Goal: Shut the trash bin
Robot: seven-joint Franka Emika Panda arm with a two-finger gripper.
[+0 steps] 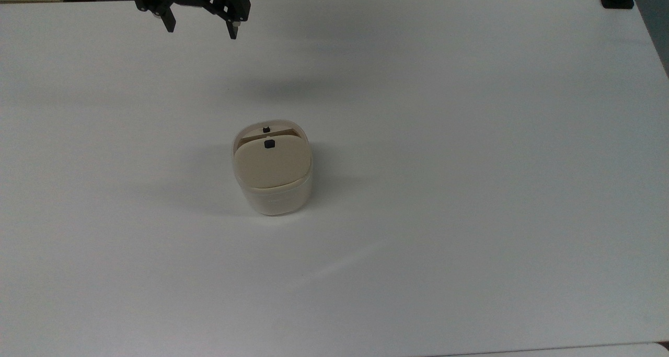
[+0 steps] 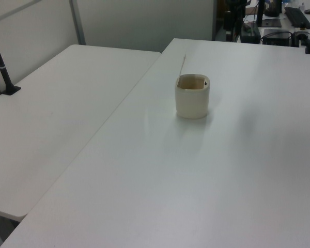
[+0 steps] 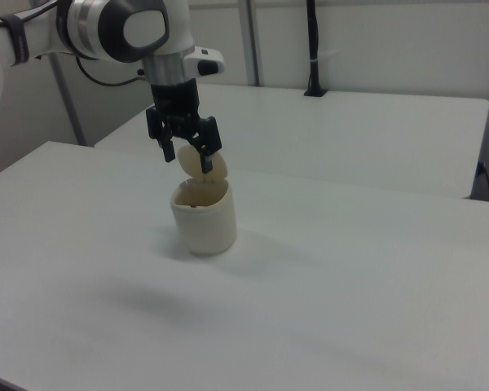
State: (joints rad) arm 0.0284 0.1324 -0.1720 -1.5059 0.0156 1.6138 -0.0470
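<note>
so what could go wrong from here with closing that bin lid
1. The lid stands raised above the trash bin. Pushing it from the wrong side might swing it further open.
2. The bin sits loose on the table. A sideways push high on the lid could slide or tip it.
3. The gripper has its fingers open. The lid's thin edge could slip between them instead of being pressed down.
</note>
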